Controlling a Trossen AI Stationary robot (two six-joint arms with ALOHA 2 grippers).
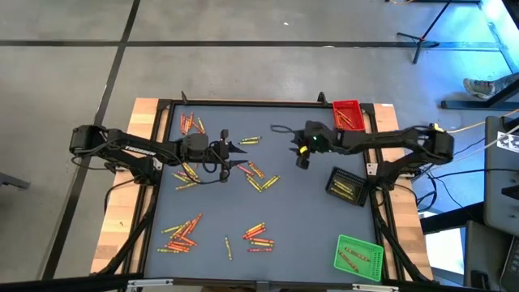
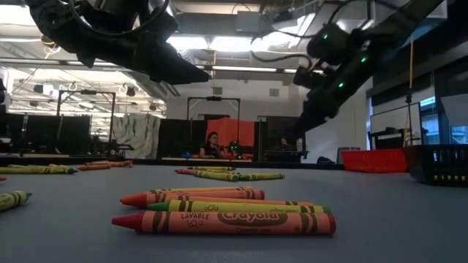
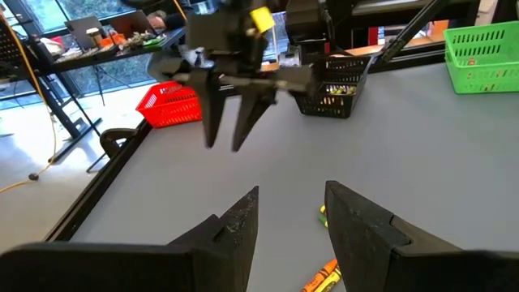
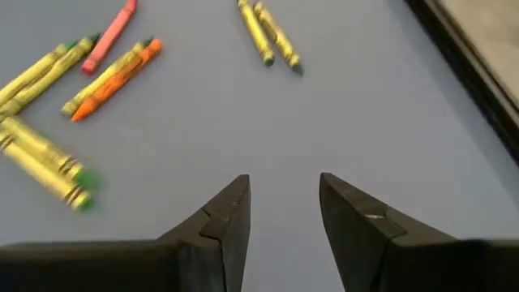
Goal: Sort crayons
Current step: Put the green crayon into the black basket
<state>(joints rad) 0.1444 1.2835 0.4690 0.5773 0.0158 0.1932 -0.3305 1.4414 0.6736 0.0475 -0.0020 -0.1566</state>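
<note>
1. Crayons (image 1: 185,233) scattered in loose clusters across the grey tabletop (image 1: 292,211), red, orange and yellow, most on the left half and centre.
2. Left claw (image 1: 229,153) above the centre-left, fingers apart, empty, over crayons (image 3: 319,278) lying just beneath.
3. Right claw (image 1: 302,159) raised over bare tabletop right of centre, fingers apart, gripping nothing; crayons (image 4: 113,76) lying ahead of it.
4. Red tray (image 1: 348,114) at the far right corner, black tray (image 1: 347,186) on the right edge, green tray (image 1: 359,256) nearest right, each with crayons inside.
</note>
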